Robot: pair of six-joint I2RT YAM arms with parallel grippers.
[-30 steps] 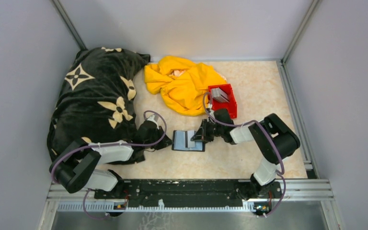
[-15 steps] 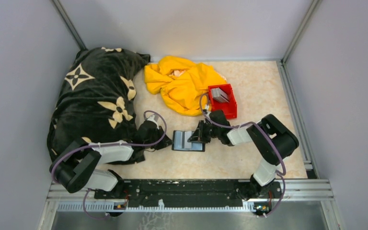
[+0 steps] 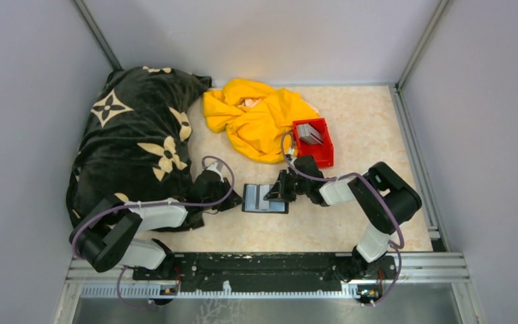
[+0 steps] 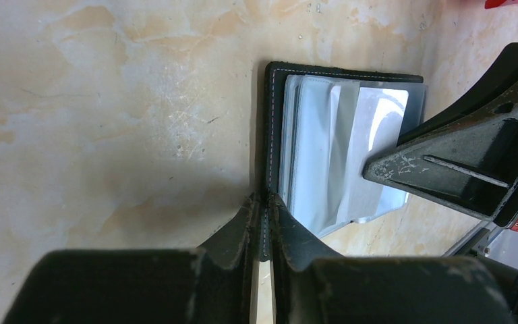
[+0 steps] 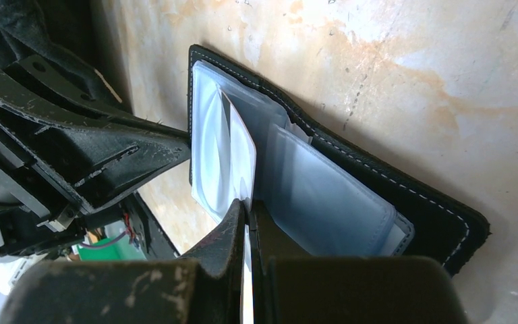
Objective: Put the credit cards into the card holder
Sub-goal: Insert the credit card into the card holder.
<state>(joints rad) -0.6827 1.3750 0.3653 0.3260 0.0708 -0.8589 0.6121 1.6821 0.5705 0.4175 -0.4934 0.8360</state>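
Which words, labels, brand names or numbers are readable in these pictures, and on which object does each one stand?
No text can be read anywhere.
Black folding card holder: clear sleeves, no print visible.
Thin grey card in the right claw: no print visible.
Grey cards in the red plastic bin: too small to read.
Black blanket: cream flower shapes only, no letters.
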